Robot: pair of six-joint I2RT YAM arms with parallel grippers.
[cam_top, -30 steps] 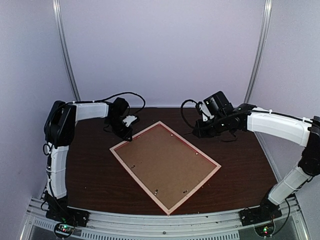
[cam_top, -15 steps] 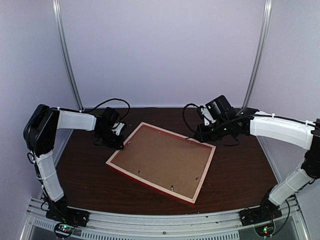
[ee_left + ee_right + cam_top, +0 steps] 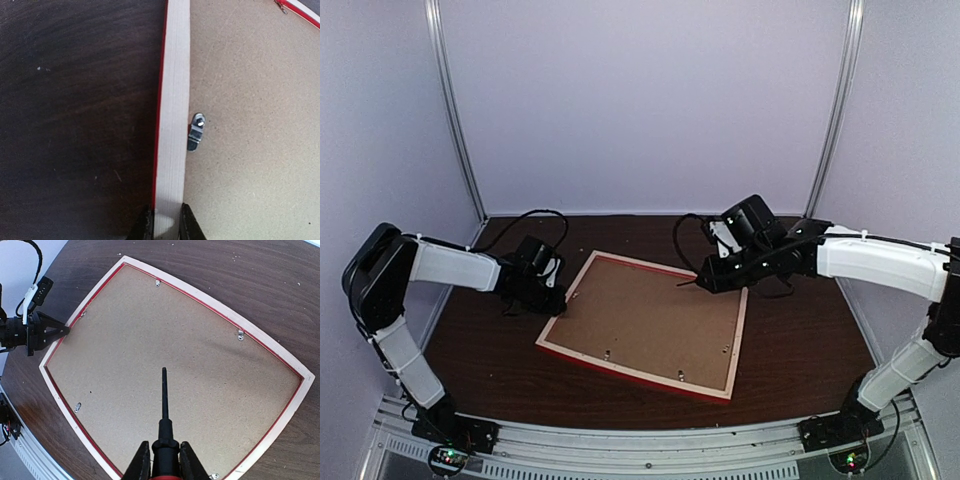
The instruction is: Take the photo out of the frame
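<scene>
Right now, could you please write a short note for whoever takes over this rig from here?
Left gripper: shut on the pale rim of the frame.
Right gripper: shut on a thin black pointed tool, tip over the backing board.
The frame lies face down on the table with the board in place; metal clips sit along its edge. The photo is not visible.
Done: frame gripped, tool in hand.
Left: probably free the clips, lift out the board, take out the photo.

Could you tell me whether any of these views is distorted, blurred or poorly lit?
Right wrist: the wide-angle lens bows the straight edges of the frame outward; the pointed tool is sharp. Left wrist: crisp, even light on the metal clip, no glare. Top external: soft and coarse; the dark table hides shadows.
</scene>
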